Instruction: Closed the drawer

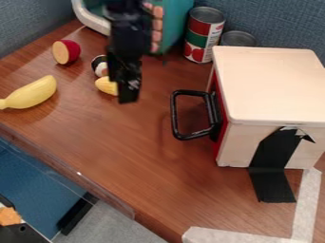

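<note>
Drawer (218, 143) with a red front is seated flush in a pale wooden box-shaped cabinet (273, 85), at the right of the camera view. Its black looped handle (174, 116) projects over the brown wood-grain bench (152, 156), towards the left of the view. A black two-finger gripper (127, 96) hangs over the upper left part of the bench, apart from the handle. From where I stand, I cannot tell whether its jaws are open or closed.

Black tape (273, 163) runs from the near side of the cabinet down onto the bench. Pale tape strips (306, 206) lie on the bench at the lower right, one reaching the foot of the cabinet.

A yellow banana-shaped item (33, 93) lies at the left. Nearer the gripper are a red round item with a pale orange flat face (65, 51) and a small yellow item (107, 85). A red, green and white can (197, 40) stands behind the cabinet, beside a grey-topped can (238, 39).
</note>
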Robot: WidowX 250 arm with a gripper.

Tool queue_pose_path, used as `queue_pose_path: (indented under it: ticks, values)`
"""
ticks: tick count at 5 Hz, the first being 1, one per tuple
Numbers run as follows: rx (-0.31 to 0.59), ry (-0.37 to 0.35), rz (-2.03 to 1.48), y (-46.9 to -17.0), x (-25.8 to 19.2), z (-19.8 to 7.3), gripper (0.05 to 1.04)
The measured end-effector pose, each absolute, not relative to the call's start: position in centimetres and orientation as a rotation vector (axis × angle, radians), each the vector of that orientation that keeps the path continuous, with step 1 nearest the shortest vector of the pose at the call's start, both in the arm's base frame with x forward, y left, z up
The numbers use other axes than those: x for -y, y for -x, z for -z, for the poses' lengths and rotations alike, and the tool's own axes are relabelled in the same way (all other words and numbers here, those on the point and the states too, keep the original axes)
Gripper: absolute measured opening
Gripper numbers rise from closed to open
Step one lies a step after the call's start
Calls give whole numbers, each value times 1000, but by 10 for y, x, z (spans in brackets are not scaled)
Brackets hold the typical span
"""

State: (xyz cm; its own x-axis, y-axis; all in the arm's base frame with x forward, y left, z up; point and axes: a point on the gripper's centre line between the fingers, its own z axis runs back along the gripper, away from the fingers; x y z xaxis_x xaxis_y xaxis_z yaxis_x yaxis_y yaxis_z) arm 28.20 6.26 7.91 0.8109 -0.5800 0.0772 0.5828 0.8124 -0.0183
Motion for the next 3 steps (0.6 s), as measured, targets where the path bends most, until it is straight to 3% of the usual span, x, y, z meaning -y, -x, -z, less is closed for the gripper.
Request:
queue_pose_path:
  ticks: [1,3]
  values:
    - [71,3,610,-268,-77,-98,1000]
    - [186,-120,550,-240,-98,-133,1000]
